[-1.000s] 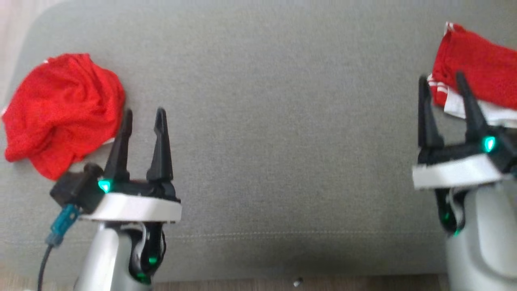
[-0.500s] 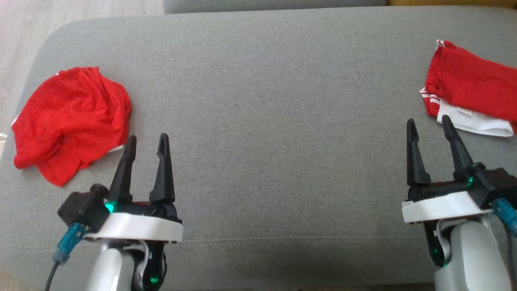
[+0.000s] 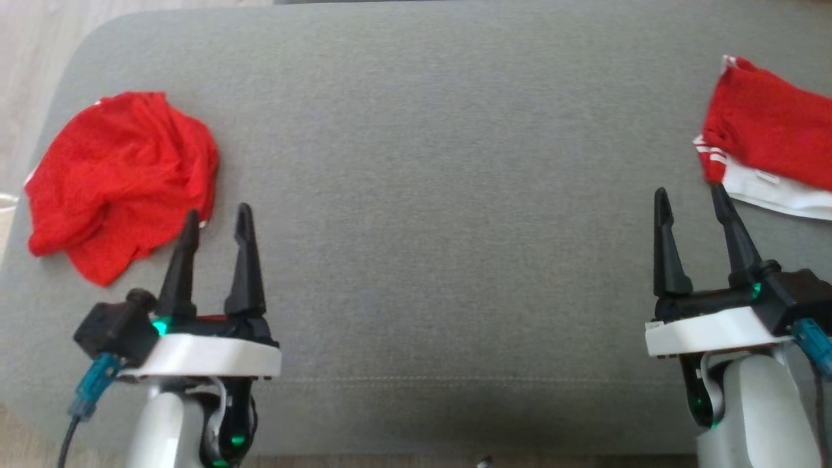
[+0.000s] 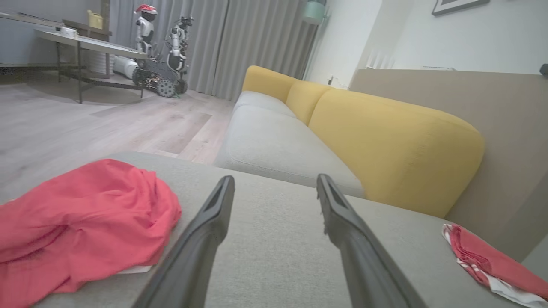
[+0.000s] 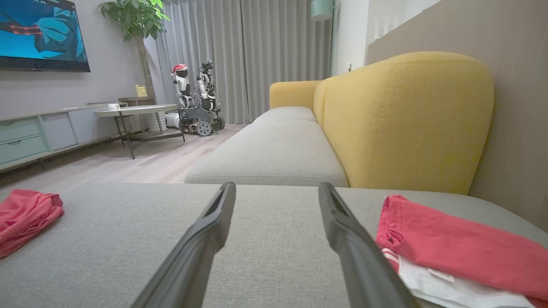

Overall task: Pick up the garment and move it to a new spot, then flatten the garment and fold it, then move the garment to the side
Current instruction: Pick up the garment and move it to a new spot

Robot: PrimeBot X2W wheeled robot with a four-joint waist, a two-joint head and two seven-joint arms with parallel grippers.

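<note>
Head view shows the crumpled red garment (image 3: 123,182) lying in a loose heap at the far left of the grey cushion (image 3: 442,195), not lifted and not yet spread. The left gripper (image 3: 218,211) stands just beside its near right edge, jaws spread wide with nothing between them. Well apart, at the far right of the cushion, a folded red and white garment (image 3: 767,143) lies flat. The right gripper (image 3: 689,191) stands just on its near side, equally wide open and empty, and whether its right finger touches the cloth I cannot tell. Beyond the cushion, the left wrist view takes in a yellow-backed sofa (image 4: 385,141).

By my reading the task on the heap is at its very start: pick-up, move, flattening, folding and setting aside all remain, and the folded piece looks like finished work.

Against the frame half a second back, the whole picture has shifted, so the camera moved. Relative to the heap, the left gripper now sits a little closer to its edge. Both jaws are as wide as before
</note>
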